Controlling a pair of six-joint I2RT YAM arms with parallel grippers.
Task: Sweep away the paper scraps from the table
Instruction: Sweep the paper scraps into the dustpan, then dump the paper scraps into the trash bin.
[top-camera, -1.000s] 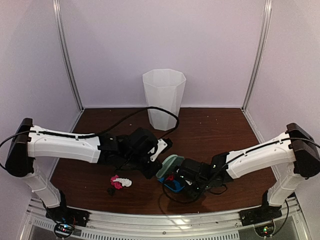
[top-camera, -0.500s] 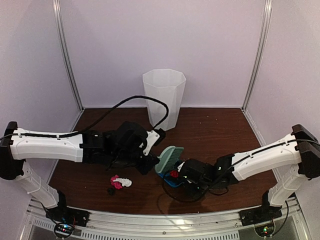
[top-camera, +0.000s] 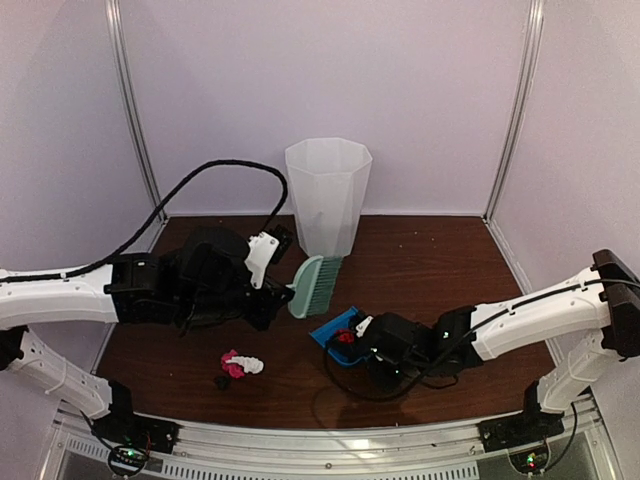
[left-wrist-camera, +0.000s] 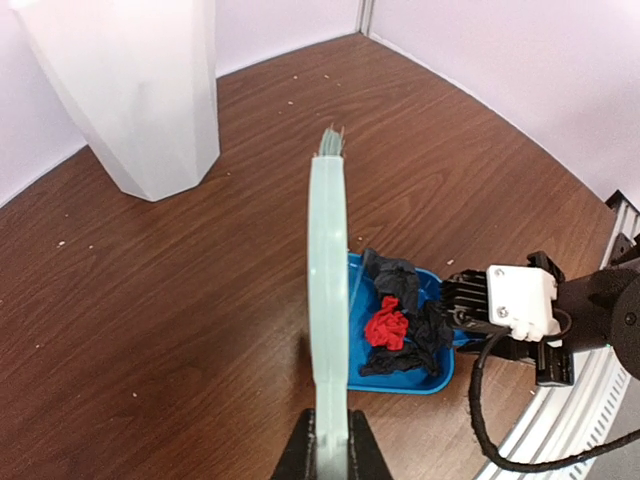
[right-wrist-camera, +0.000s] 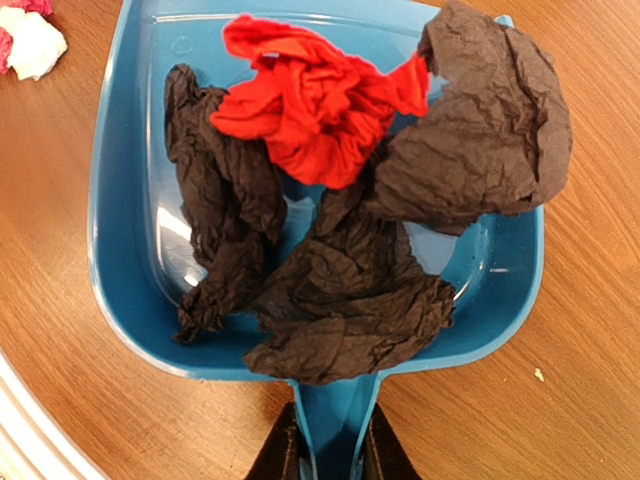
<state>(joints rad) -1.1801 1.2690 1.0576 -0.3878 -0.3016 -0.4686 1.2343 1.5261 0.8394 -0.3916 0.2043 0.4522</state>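
We find the paper scraps (right-wrist-camera: 460, 130) in two groups. One red wad (right-wrist-camera: 310, 100) and several black wads (right-wrist-camera: 340, 300) lie in the blue dustpan (right-wrist-camera: 125, 260). A small pink, white and black cluster (top-camera: 238, 365) lies on the table (top-camera: 440, 260), left of the dustpan and apart from it. The right gripper (right-wrist-camera: 325, 455) is clamped on the dustpan's handle. The left gripper (left-wrist-camera: 329, 445) clasps the handle of the mint-green hand brush (left-wrist-camera: 328, 270). From above, we see the brush head between the dustpan and the white faceted bin (top-camera: 328, 195), touching neither.
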